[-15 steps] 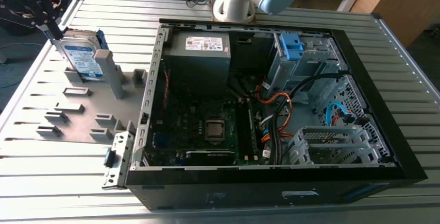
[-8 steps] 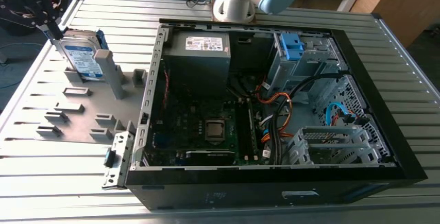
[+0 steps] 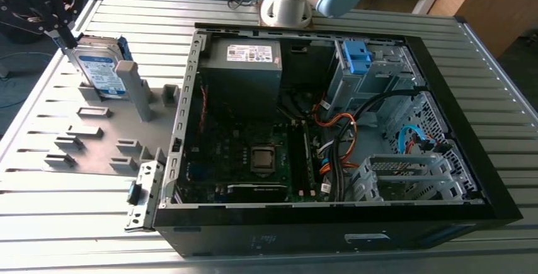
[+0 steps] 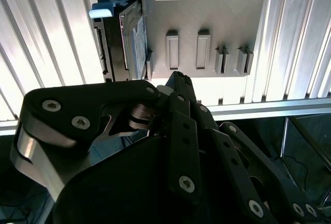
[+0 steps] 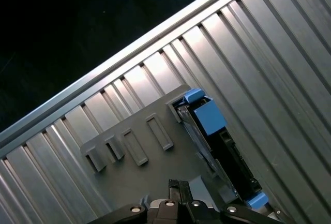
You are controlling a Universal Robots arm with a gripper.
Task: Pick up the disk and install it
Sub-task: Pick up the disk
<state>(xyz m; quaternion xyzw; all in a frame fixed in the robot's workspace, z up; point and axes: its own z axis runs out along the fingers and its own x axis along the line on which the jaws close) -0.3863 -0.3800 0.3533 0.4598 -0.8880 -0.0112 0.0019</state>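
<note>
**Silver-metal hard-drive disk [image 3: 97, 66] with blue side rails, outside the open black computer case [image 3: 336, 239].**
Exterior view: the disk stands on edge in a grey slotted holder plate [image 3: 92, 151] on the ribbed aluminium table [image 3: 479, 72], far left in the exterior view. The black gripper [image 3: 63, 34] is at its top edge; it is closed, holding nothing. Both wrist views: the disk [image 4: 126, 43] [image 5: 217, 146] stands upright in the plate, with dark floor [image 5: 62, 32] beyond the table edge.

Exterior view: high, looking down on whole table [image 3: 50, 223]; both wrist views close over disk [image 3: 97, 66] [image 4: 124, 43] [image 5: 227, 154], shared by all 3.
</note>
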